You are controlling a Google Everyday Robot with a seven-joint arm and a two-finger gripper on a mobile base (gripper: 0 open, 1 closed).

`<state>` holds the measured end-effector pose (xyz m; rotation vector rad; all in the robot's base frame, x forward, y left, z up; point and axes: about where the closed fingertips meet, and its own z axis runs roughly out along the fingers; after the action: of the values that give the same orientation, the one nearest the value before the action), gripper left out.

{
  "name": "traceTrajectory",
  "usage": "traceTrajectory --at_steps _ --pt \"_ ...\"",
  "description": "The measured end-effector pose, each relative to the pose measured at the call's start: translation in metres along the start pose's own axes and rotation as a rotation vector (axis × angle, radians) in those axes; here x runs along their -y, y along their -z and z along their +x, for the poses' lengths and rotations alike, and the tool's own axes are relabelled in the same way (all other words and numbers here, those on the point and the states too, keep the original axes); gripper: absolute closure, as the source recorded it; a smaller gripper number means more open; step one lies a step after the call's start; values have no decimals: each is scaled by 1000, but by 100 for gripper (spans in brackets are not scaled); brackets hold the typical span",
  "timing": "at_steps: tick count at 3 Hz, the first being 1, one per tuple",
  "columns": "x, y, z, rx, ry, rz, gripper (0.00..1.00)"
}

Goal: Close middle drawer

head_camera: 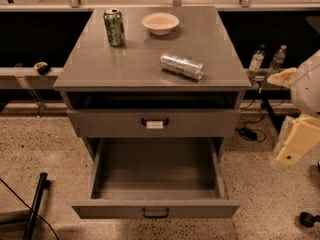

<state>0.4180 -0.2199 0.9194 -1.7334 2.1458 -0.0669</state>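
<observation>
— Where's the middle drawer?
— Lower centre, pulled right out, so it needs a push. Gripper hangs at the right edge, well clear; it's wide open.

Grey middle drawer, cream claw at right

Bowl right of upright can on cabinet; middle drawer below top drawer; claw at right.
</observation>
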Motion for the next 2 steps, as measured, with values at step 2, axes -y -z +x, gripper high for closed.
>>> traceTrajectory --at_steps 2 --pt "-21 -65 14 40 -32 -108 0"
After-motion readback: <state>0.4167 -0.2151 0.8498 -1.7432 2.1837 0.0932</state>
